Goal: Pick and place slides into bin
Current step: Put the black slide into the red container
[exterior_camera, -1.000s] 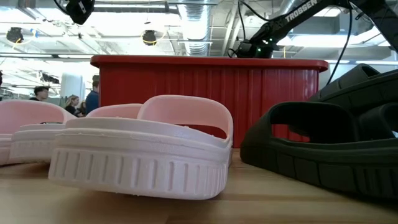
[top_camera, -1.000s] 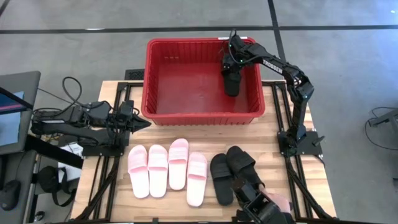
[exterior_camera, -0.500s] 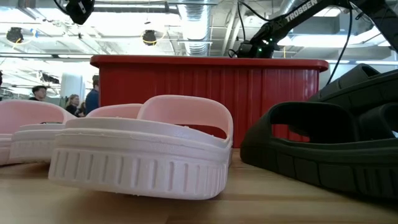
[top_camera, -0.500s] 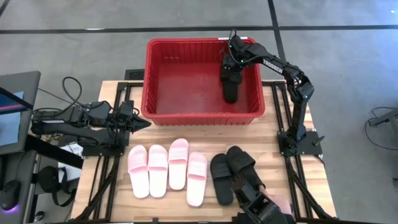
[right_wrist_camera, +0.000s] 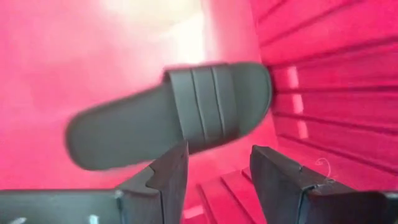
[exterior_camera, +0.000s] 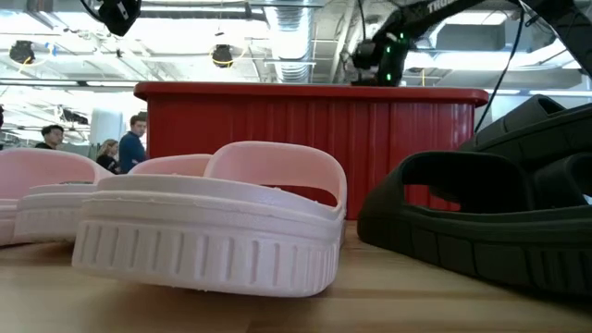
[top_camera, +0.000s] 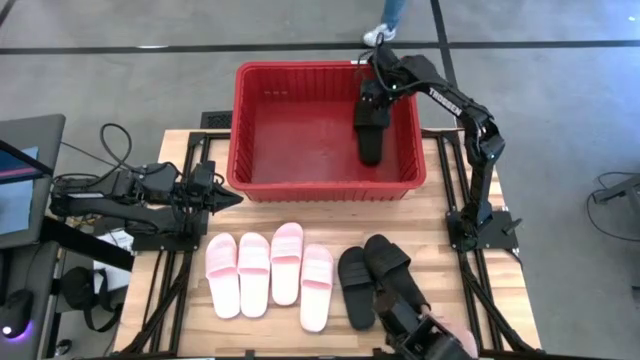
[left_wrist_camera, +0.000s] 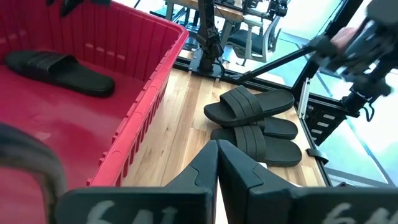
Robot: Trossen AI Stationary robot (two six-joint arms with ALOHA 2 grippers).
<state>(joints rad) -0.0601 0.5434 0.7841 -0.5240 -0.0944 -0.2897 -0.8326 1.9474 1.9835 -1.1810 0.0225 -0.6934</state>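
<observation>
The red bin (top_camera: 300,125) stands at the table's far side. One black slide (top_camera: 370,135) lies flat on its sole on the bin's floor by the right wall, also seen as the slide (right_wrist_camera: 168,118). My right gripper (right_wrist_camera: 217,158) hangs open above the slide's strap end, touching nothing, near the bin's far right corner (top_camera: 377,82). Several pale pink slides (top_camera: 270,275) and three black slides (top_camera: 368,275) lie on the table's near half. My left gripper (left_wrist_camera: 216,152) is shut and waits left of the bin (top_camera: 228,200).
At the near edge a dark object (top_camera: 415,335) lies with a person's hand (top_camera: 455,340) beside it. In the low view a pink slide (exterior_camera: 213,231) and a black slide (exterior_camera: 481,222) stand close before the bin's wall (exterior_camera: 305,139). People stand in the room behind.
My right gripper has risen a little. The black slide that was under it a second ago now lies flat on the bin's floor, apart from the fingers.
</observation>
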